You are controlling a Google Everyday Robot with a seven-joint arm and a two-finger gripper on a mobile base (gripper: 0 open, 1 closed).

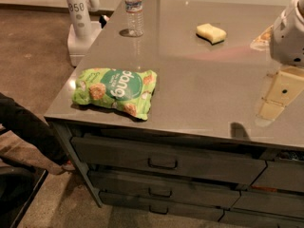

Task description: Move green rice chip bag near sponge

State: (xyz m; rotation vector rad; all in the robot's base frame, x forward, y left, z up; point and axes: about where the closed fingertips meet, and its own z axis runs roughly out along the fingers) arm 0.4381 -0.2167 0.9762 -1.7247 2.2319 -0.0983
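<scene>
The green rice chip bag (115,91) lies on the grey tabletop (199,94), far from the sponge (211,33). Right of the sponge hangs the gripper (280,91); it grasps nothing.

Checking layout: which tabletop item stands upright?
The water bottle, at the far edge; bag and sponge lie flat. End effector hangs at right.

You see the gripper (279,93) only in part: it hangs over the table's right part, and the picture's right side cuts off its white body. Behind it, toward the far right corner, a tan thing (262,38) is half covered, and you cannot tell what it is. The water bottle (134,11) by the far left corner loses its cap to the top border, and its label is too small to read. Both right corners of the table (199,94) lie out of view.
</scene>
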